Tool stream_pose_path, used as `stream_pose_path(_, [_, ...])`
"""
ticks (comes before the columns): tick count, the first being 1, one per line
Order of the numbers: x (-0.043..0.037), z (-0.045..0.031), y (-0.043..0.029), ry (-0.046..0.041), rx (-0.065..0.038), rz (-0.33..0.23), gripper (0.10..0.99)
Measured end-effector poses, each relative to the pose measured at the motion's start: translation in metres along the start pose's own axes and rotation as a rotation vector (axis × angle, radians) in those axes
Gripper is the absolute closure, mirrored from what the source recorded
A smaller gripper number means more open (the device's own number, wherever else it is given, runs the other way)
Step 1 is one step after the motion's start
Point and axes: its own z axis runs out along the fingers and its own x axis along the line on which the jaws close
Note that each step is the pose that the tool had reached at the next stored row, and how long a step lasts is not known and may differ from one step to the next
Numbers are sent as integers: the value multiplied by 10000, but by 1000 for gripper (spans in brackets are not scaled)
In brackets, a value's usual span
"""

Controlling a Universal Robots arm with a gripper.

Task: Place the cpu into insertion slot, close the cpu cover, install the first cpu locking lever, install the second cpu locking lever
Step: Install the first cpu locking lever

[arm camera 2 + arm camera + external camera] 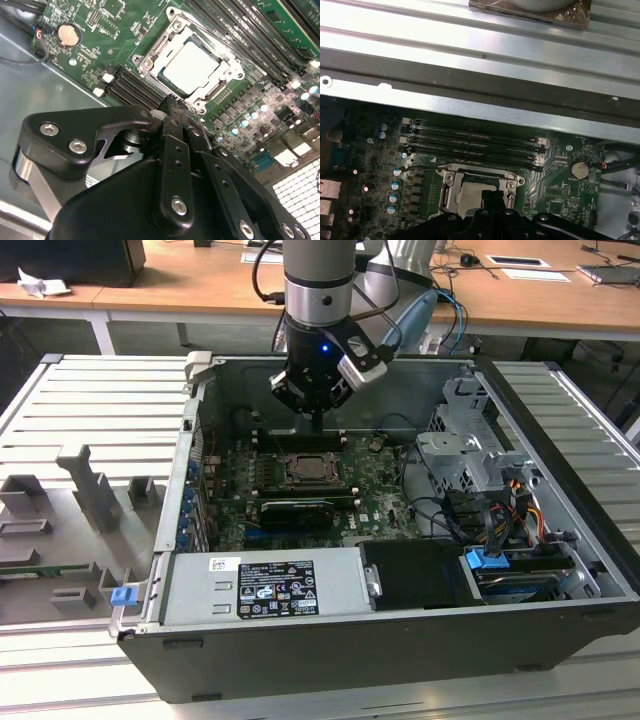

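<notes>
The pale silver cpu [192, 67] lies flat in the insertion slot [305, 472] on the green board inside the open computer case. The silvery cpu cover [150, 55] is folded down around it, so the chip shows through its window. A thin wire lever [470, 165] runs along the socket's side next to the memory slots; I cannot tell whether it is latched. My gripper [318, 425] hangs just above the board at the socket's far edge in the exterior view, fingers pressed together and holding nothing. In both wrist views its black tips [172, 105] [495, 196] sit at the socket's rim.
Long black memory slots [475, 140] flank the socket. A coin battery [67, 35] sits nearby. The power supply [265, 585], a drive cage [470, 455] and coloured cables [500, 510] crowd the case. A grey slotted fixture [90, 490] lies at the exterior view's left.
</notes>
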Motion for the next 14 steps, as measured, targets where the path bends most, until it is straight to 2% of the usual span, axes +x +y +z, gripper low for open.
stream_pose_path(8, [0,0,0,33,-48,-773,980])
stream_pose_path(9, [0,0,0,41,-59,-946,980])
stream_pose_path(11, [0,0,0,72,-105,-1680,980])
stream_pose_path(12, [6,1,1,77,-116,-1851,980])
stream_pose_path(14, [41,-2,-20,78,-120,-1854,980])
